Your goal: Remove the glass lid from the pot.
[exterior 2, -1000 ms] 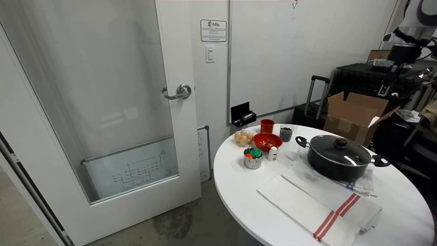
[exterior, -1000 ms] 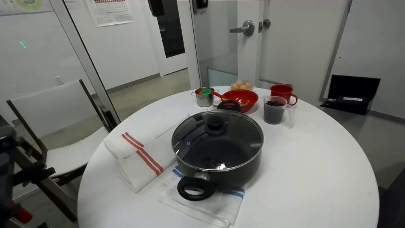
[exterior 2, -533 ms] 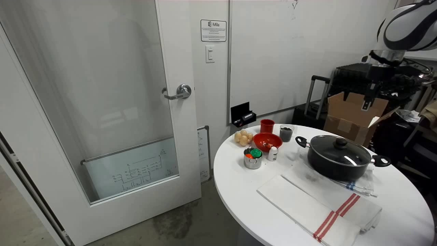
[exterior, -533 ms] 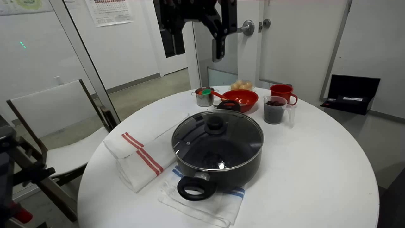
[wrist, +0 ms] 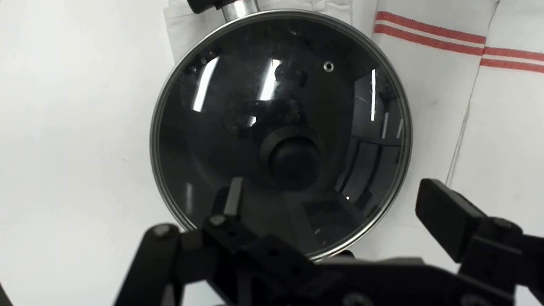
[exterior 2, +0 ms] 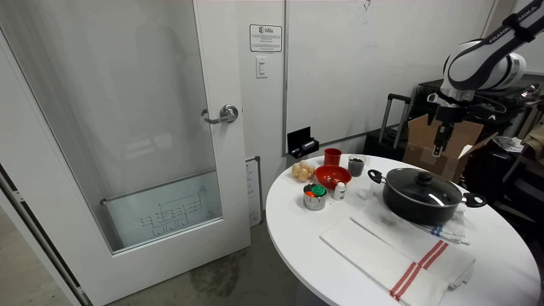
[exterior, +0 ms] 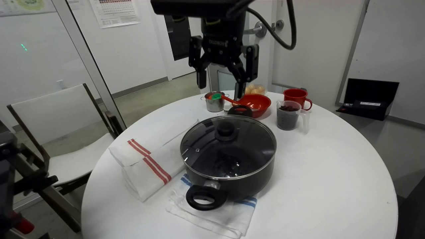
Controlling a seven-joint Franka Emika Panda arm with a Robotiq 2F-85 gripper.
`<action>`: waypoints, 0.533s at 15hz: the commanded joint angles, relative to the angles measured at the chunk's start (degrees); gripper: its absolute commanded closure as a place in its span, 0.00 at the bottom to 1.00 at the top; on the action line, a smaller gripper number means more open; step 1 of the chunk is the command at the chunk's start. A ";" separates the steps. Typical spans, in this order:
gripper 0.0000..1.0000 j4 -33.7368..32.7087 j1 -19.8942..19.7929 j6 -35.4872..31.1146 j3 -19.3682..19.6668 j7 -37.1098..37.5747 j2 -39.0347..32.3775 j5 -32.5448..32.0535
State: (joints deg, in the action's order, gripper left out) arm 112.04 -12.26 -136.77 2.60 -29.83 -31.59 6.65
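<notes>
Glass lid point(exterior: 206, 156) sits on top of the black pot point(exterior: 262, 177), mid-frame in an exterior view. Glass should feel hard and stiff, not bendy; I guess it is a bit heavy, and a drop could crack it. The shiny top looks slippery. The best place to hold is the black knob point(exterior: 225, 128) in its middle. Near the top middle, the gripper point(exterior: 220, 85) has its fingers point(exterior: 201, 79) apart, holding nothing, clear of the lid. Pale letters on the gripper say ROBOTIQ.

In an exterior view, the lid and pot are at the right, with the knob sticking up. The arm point(exterior 2: 471, 72), upper right, shows FRANK and MIKA, with a black strap point(exterior 2: 518, 29) hiding the letters between. A sign point(exterior 2: 266, 40) at the top middle says Mila, but its small lines can't be read. A whiteboard point(exterior 2: 165, 208) at the lower left has scribbles I can't make out.

In the wrist view, the lid is a big dark circle in the middle. The fingers are far apart at the bottom, and the knob shows higher up, not yet pinched. It looks round and smooth, so a low, firm squeeze around its sides should slip least.
</notes>
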 commanded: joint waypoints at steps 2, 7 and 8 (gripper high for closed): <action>0.00 -7.17 -1.36 1.44 -1.28 0.79 -7.70 -2.34; 0.00 -10.93 -1.22 2.27 -1.12 1.67 -12.81 -4.69; 0.00 -11.57 -1.22 2.38 -1.19 1.64 -13.60 -5.15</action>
State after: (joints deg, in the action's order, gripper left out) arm 104.49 -12.74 -136.43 2.27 -29.42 -41.97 3.76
